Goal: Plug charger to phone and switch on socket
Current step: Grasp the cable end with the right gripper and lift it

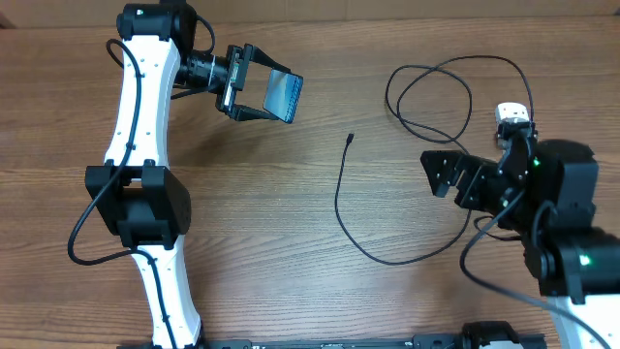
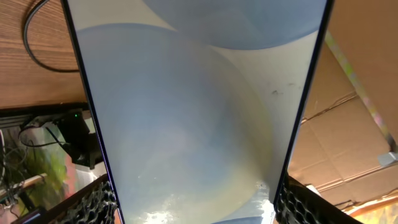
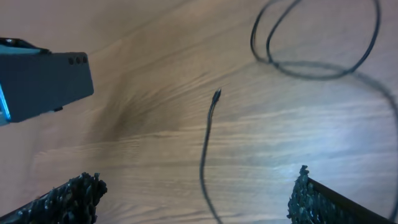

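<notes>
Overhead: your left tool was clamped on the phone, one finger on each long edge, and the phone was up off the desk with its pale blue screen tilted. Your right tool sat on the right side of the desk, jaws wide, nothing in them, pointing left toward the charger cable.

The cable's connector tip lay loose on the desk, between the two tools and touching neither. From the tip the cable ran down, curved right toward the right arm, then went up into loose loops at the top right. A white bit of the power strip showed just above the right arm; most of it was hidden, so you couldn't read any switch.

Left wrist: the phone's screen filled about half of the view, with the fingers against both of its lower edges. Cardboard showed on the right, and a loop of black cable at the upper left.

Right wrist: the connector tip lay ahead, centred between the spread fingers and well apart from them. The phone showed edge-on at the left, above the desk.
</notes>
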